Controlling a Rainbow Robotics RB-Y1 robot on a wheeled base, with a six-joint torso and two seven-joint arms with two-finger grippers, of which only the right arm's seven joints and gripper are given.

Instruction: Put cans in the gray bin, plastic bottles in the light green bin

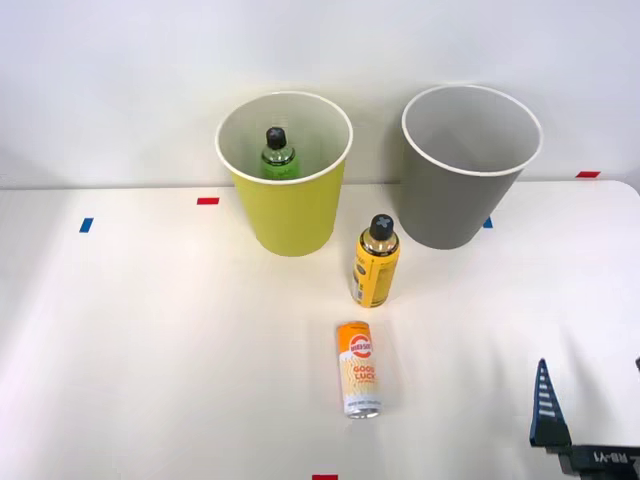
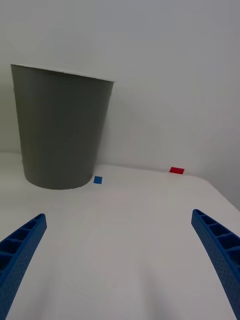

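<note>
can [image 1: 359, 368]: "GOOD LUCK" in orange | right arm [image 1: 600, 458]: "RB-Y1", partly cut off

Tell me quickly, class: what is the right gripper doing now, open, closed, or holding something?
Right gripper: open, holding nothing, above the table near the gray bin.

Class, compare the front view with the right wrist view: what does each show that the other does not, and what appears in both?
Front view alone: the light green bin with the green bottle standing inside it, the yellow bottle upright on the table, and the can lying on its side in front of that bottle.

Right wrist view alone: the gray bin's full outer wall seen side-on, and both blue ribbed fingers spread wide apart, nothing between them.

Both: the gray bin, the white table, the right gripper, and red and blue tape marks.
</note>
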